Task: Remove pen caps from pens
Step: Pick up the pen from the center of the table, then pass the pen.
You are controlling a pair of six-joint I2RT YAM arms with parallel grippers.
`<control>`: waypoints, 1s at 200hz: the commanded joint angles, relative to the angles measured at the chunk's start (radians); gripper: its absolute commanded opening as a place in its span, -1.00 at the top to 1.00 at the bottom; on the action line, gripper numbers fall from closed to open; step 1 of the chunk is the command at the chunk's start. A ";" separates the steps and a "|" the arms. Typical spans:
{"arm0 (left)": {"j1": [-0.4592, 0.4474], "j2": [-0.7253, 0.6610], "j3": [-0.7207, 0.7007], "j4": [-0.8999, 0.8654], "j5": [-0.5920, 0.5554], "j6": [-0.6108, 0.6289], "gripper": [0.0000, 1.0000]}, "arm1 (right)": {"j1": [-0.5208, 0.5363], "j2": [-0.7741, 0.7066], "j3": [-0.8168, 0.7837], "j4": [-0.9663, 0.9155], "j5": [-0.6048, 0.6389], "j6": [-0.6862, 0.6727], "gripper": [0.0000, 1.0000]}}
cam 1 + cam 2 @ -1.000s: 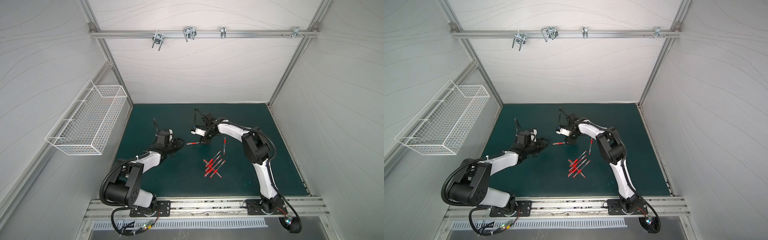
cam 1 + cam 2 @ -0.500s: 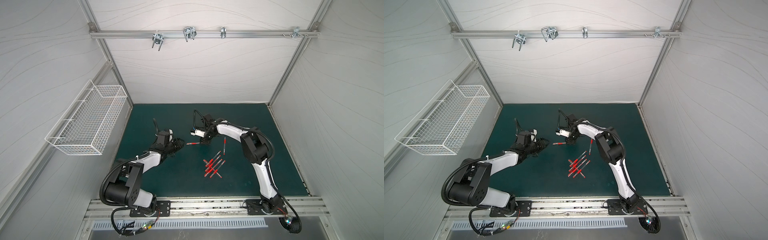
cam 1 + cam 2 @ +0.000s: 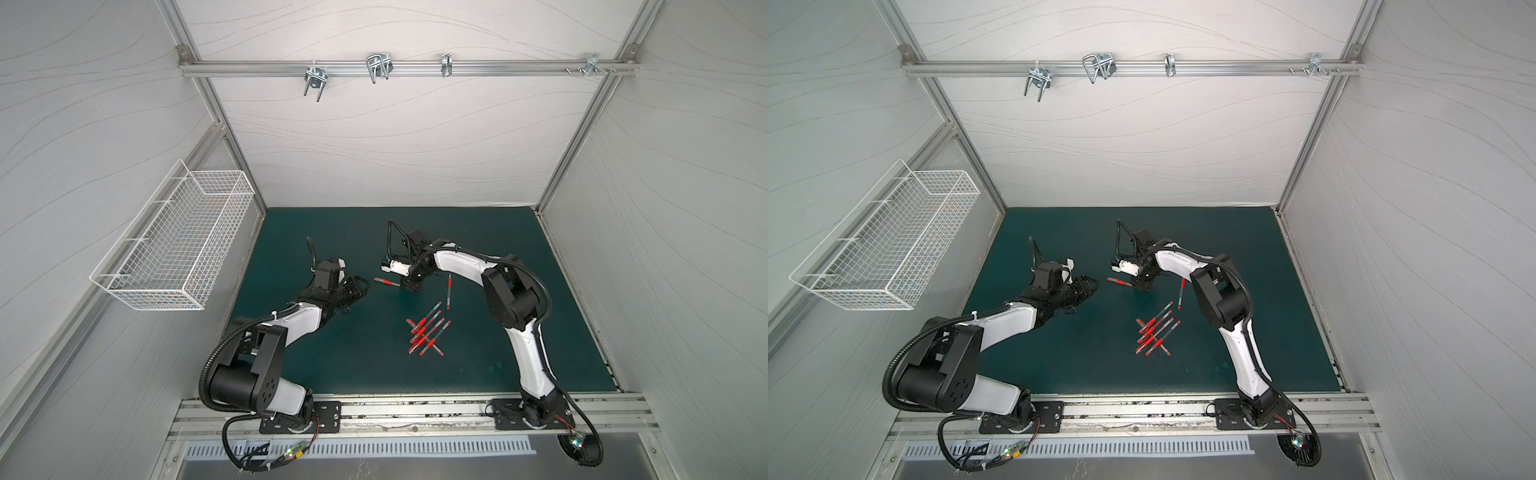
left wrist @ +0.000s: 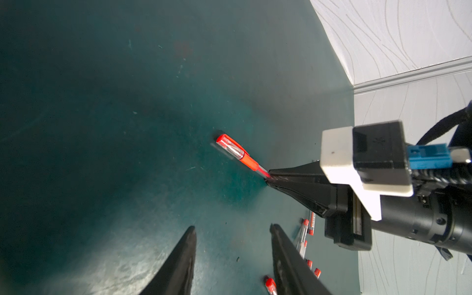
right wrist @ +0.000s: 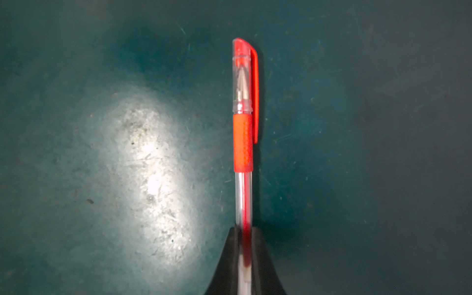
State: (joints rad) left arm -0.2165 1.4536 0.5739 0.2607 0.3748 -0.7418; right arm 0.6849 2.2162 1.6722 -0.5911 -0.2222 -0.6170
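Observation:
My right gripper point(image 5: 244, 235) is shut on the clear barrel of one pen point(image 5: 244, 178). The pen's cap point(image 5: 242, 76), clear with a red tip and clip, is still on the far end. In both top views this pen point(image 3: 386, 282) point(image 3: 1120, 283) points left from the right gripper point(image 3: 409, 286) point(image 3: 1142, 286), low over the mat. The left gripper point(image 4: 232, 227) stands open and empty, a short way from the cap point(image 4: 229, 146). Both top views show it point(image 3: 361, 286) point(image 3: 1094, 284) just left of the pen. Several capped pens lie in a pile point(image 3: 426, 334) point(image 3: 1156, 334).
One more pen point(image 3: 449, 293) point(image 3: 1181, 294) lies alone between the pile and the right arm. The dark green mat point(image 3: 478, 232) covers the floor. A white wire basket point(image 3: 174, 241) hangs on the left wall. A rail with metal hooks point(image 3: 378, 68) crosses the back wall.
The right gripper's jaws have closed on the pen's barrel, with the arm shifting only slightly. The left arm and its open gripper have stayed put.

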 commanded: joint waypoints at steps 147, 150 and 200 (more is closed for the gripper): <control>-0.059 -0.180 -0.054 0.233 0.020 -0.031 -0.10 | -0.210 -0.638 -0.534 0.377 -0.420 0.705 1.00; -0.064 -0.183 -0.056 0.239 0.021 -0.028 -0.11 | -0.211 -0.653 -0.549 0.383 -0.416 0.715 1.00; -0.110 -0.199 -0.084 0.405 0.082 -0.049 -0.12 | -0.209 -0.873 -0.815 0.581 -0.371 0.899 1.00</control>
State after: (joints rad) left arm -0.3164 1.2697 0.5148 0.4950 0.4065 -0.7746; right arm 0.4717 1.4197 0.9508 -0.1616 -0.5865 0.1474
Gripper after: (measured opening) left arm 0.560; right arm 0.101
